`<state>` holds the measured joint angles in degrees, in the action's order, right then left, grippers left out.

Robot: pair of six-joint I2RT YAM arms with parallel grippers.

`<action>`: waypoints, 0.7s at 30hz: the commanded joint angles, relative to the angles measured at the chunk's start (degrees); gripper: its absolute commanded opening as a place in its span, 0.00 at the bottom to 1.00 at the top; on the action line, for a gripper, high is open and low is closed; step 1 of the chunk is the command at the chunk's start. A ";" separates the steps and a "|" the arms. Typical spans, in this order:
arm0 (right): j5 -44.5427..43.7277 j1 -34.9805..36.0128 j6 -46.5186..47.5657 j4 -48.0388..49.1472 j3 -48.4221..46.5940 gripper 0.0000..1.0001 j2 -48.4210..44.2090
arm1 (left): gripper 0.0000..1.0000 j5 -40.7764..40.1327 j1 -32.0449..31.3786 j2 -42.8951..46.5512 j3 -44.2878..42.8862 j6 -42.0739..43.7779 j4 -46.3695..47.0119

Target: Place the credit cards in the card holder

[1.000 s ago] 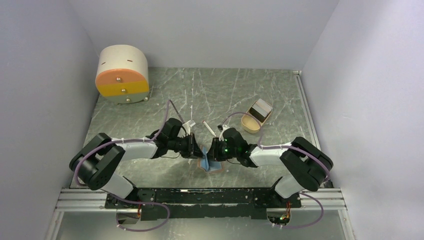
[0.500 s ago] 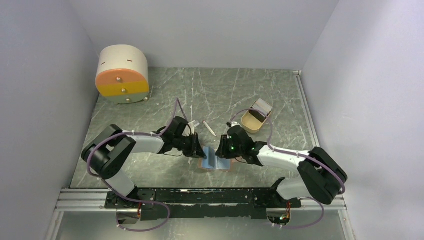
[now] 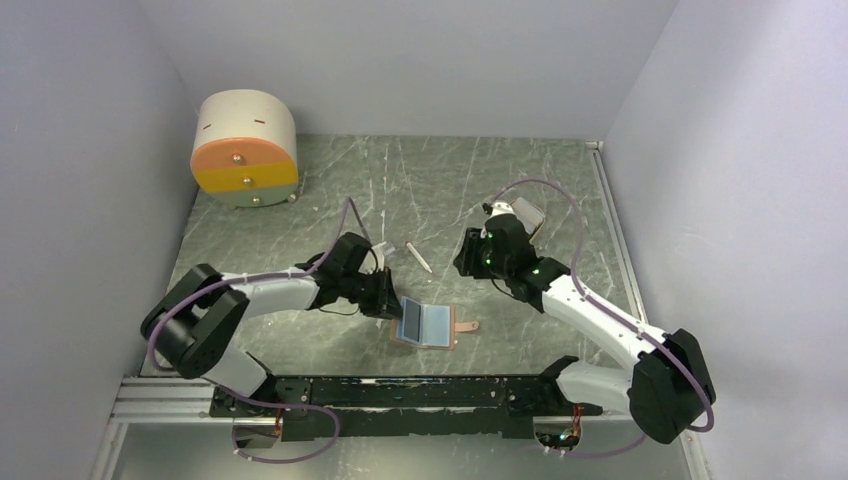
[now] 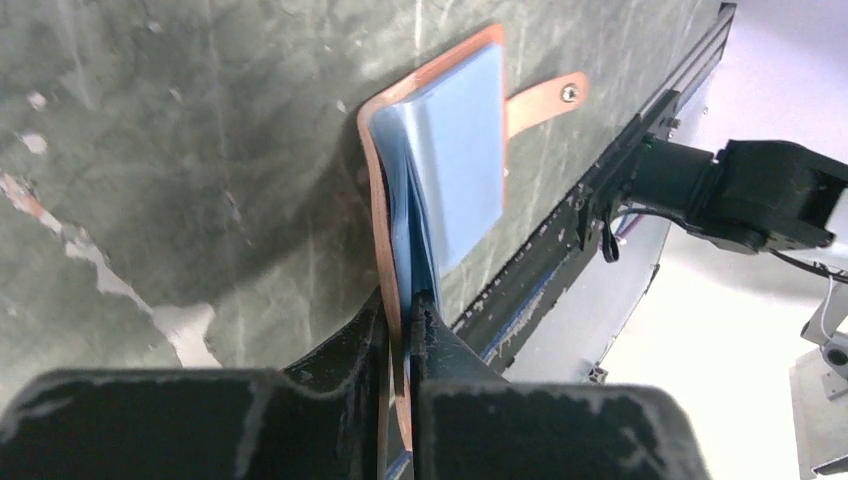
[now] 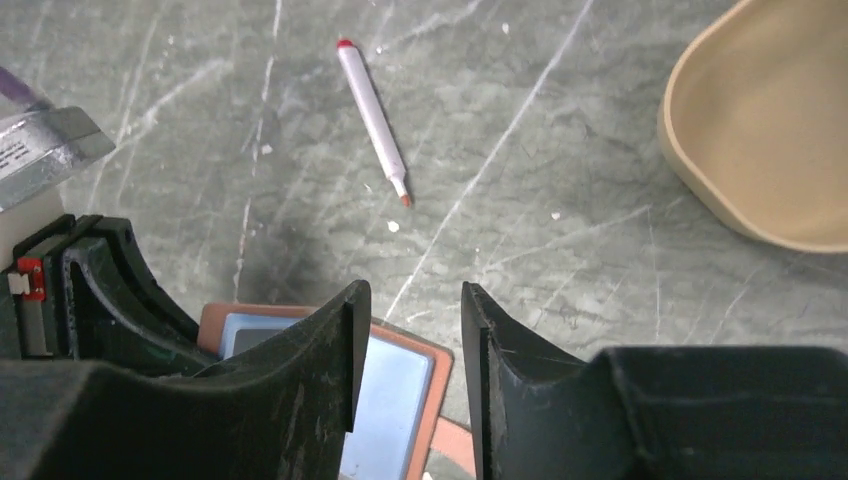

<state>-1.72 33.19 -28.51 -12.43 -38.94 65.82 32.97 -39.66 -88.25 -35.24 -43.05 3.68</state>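
Note:
The card holder [image 3: 432,325], orange-brown with blue pockets, lies open on the table near the front edge. A dark patch shows in its left pocket [image 5: 250,335]. My left gripper [image 3: 390,304] is shut on the holder's left edge [image 4: 395,300], and the strap with its snap [image 4: 545,100] points away. My right gripper [image 3: 468,262] hangs open above the table, behind and to the right of the holder, with nothing between its fingers [image 5: 412,295]. One credit card [image 3: 527,213] peeks out behind the right wrist; the others are hidden.
A white pen-like stick [image 3: 418,257] [image 5: 372,120] lies behind the holder. A tan bowl [image 5: 770,130] sits by the right wrist. A round cream and orange drawer box [image 3: 245,148] stands at the back left.
My right gripper has opened and pulled back and to the right, away from the holder, toward the bowl. The holder has gone from half folded to lying open. The left gripper keeps its grip.

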 commanded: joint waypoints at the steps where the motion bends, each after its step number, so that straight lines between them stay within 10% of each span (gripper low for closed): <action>1: 2.12 -0.49 2.23 -1.58 -1.44 0.39 0.18 | 0.10 0.94 -0.47 4.54 -3.95 1.74 -7.99; 13: 5.04 13.52 -8.34 11.98 6.77 0.24 11.44 | 0.09 -5.44 -3.85 2.04 -12.07 3.70 -17.66; 21: 5.20 15.29 -10.38 18.09 8.43 0.22 16.92 | 0.09 3.80 -4.00 3.52 -5.05 -2.97 1.63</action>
<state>3.64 47.40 -37.10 1.54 -31.75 80.25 30.50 -43.33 -85.62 -42.87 -41.80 -6.50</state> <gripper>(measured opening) 0.228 0.113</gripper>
